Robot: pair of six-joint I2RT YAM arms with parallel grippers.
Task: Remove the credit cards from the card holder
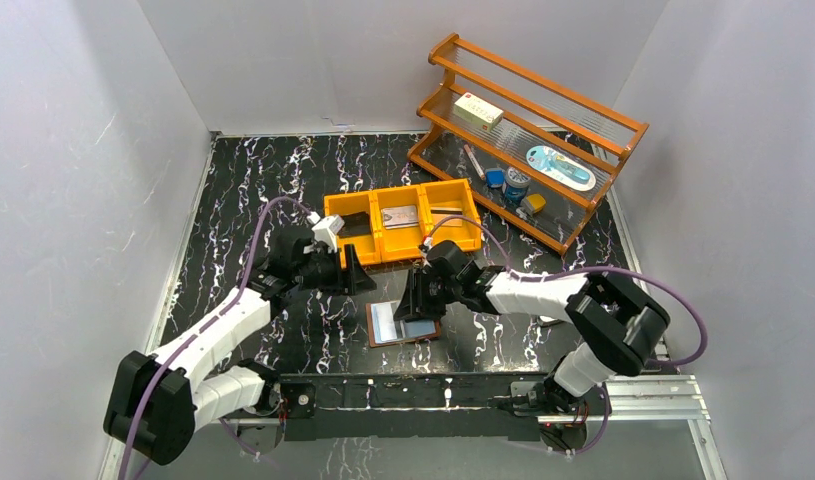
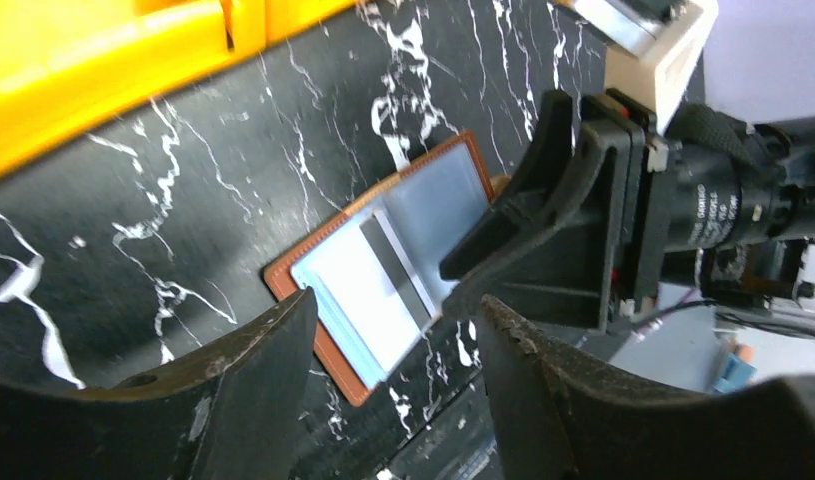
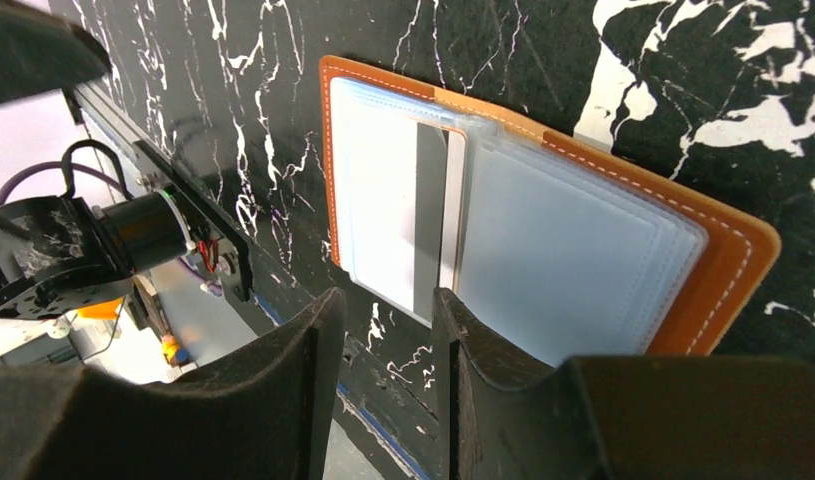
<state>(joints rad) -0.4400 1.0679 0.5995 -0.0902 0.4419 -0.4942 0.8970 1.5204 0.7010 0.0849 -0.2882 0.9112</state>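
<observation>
Centrally on the black marbled table, near its front edge, the card holder lies spread open and flat, its brown stitched border framing pale clear sleeves. A silvery credit card with a black stripe sits inside the left sleeve; the stacked sleeves on the right half are cloudy, and what they hold cannot be told.

The right gripper hangs over the holder's far right part, hiding that corner from the top camera. Its fingers stand a narrow gap apart with nothing between them, lined up near the striped edge of the card. Whether the tips touch the sleeves cannot be told.

The left gripper is off to the holder's left and farther back, clear of it, with its jaws apart and empty, pointing toward the holder across bare table.

Just beyond both grippers sits an orange three-compartment bin. A grey flat card lies in its middle compartment, a tan-brown thing with a dark stripe is in the right one, and the left arm's wrist partly covers the left one.

Farther back on the right stands a wooden rack holding a white box, a blue-and-white package and a small can.
</observation>
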